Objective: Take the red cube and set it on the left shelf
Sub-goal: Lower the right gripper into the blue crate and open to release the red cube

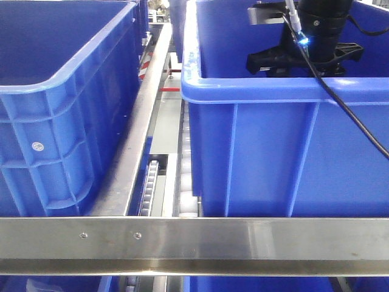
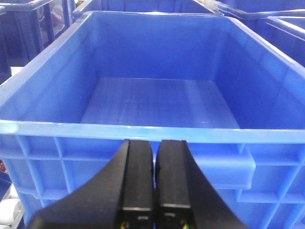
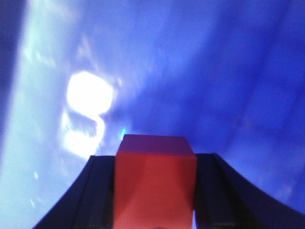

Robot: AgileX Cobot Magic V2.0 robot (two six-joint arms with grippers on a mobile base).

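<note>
Front-facing view: steel shelf rack (image 1: pixel 194 238) with a flat front rail across the bottom, white roller tracks (image 1: pixel 153 185) between two big blue crates; left crate (image 1: pixel 61 121) sits at the rack's left side, right crate (image 1: pixel 285 146) at its right. Right arm (image 1: pixel 322 30) dips into the right crate from above near its front edge, black cable (image 1: pixel 358 125) trailing over the front rim; the pincer itself is hidden below the rim here, cube not visible. Left wrist view: left gripper (image 2: pixel 155 162) pressed together, nothing between the fingers, parked just outside the near wall of an empty blue crate (image 2: pixel 157 95). Right wrist view: right gripper (image 3: pixel 155 191) pinching the red cube (image 3: pixel 155 179), fingers hard against both sides, cube upright, blue plastic blurred close behind with a bright glare patch, so the cube looks to be held inside a crate; whether it touches the floor cannot be told. Risks, as judgement: the cube is in the right-hand crate, so letting go now could leave it in the wrong spot if the left side is meant; lifting out could snag the cable or clip the rim; a release from height could let the cube bounce or roll; blur hints the arm may be moving, so the grip could slip.
</note>
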